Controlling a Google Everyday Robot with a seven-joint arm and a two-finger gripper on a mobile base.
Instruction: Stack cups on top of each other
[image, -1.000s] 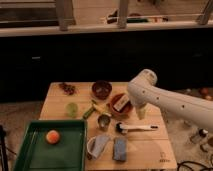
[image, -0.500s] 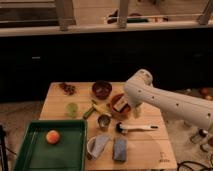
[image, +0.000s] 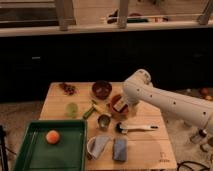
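Note:
The grey metallic cup (image: 103, 121) stands upright near the middle of the wooden table (image: 150, 145). The pale green cup (image: 72, 109) stands to its left, apart from it. My gripper (image: 120, 106) hangs from the white arm (image: 165, 100), just right of and above the grey cup, over a reddish object. Neither cup is held.
A dark brown bowl (image: 101, 89) sits at the back. A green tray (image: 50, 147) with an orange fruit (image: 52, 136) lies front left. A white mug (image: 96, 147), a blue-grey sponge (image: 119, 149), a brush (image: 137, 128) and a green-yellow item (image: 92, 110) lie around the cups.
The arm has swung left, bringing my gripper closer to the grey cup. The cups have not moved.

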